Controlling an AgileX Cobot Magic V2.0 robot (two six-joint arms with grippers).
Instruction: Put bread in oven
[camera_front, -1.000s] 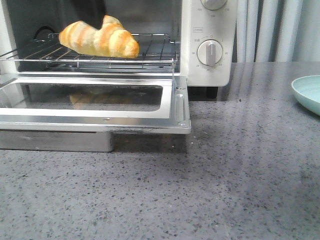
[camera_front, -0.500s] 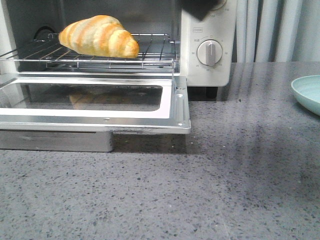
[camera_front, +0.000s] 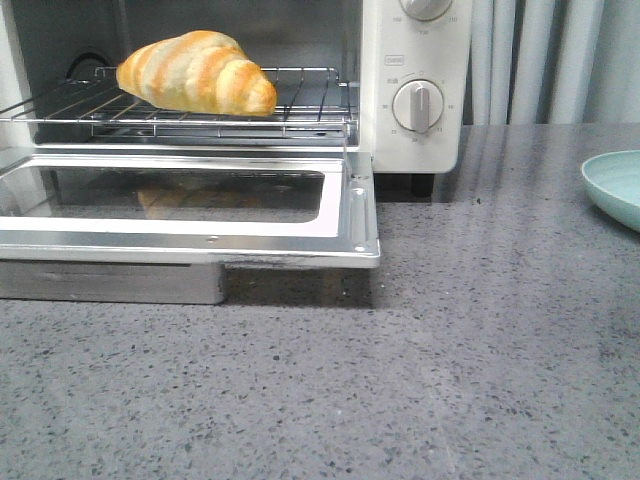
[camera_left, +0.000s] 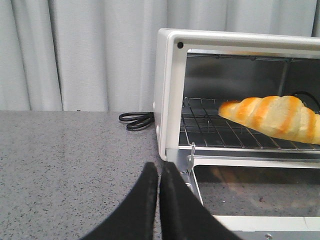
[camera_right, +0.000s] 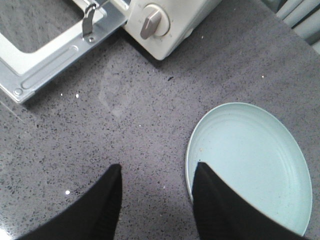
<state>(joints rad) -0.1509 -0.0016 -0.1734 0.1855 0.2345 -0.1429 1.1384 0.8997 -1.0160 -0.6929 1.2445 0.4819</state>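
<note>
The bread (camera_front: 197, 73), golden-orange with pale stripes, lies on the wire rack (camera_front: 300, 108) inside the cream-white oven (camera_front: 415, 60); it also shows on the rack as the bread (camera_left: 272, 117) in the left wrist view. The oven door (camera_front: 345, 215) hangs open and flat. My left gripper (camera_left: 159, 170) is shut and empty, low beside the oven's outer side wall (camera_left: 165, 90). My right gripper (camera_right: 157, 170) is open with nothing between its fingers, above the counter at the plate's rim. Neither gripper shows in the front view.
A pale green plate (camera_front: 615, 185) sits on the grey speckled counter to the right of the oven, also seen as the plate (camera_right: 250, 155). A black cable (camera_left: 137, 120) lies coiled beside the oven. Two dials (camera_front: 418, 104) face front. Curtains hang behind.
A dark gripper that was over the bread a second ago drew back to the right past the upper dial and has left the front view. The bread stays on the rack.
</note>
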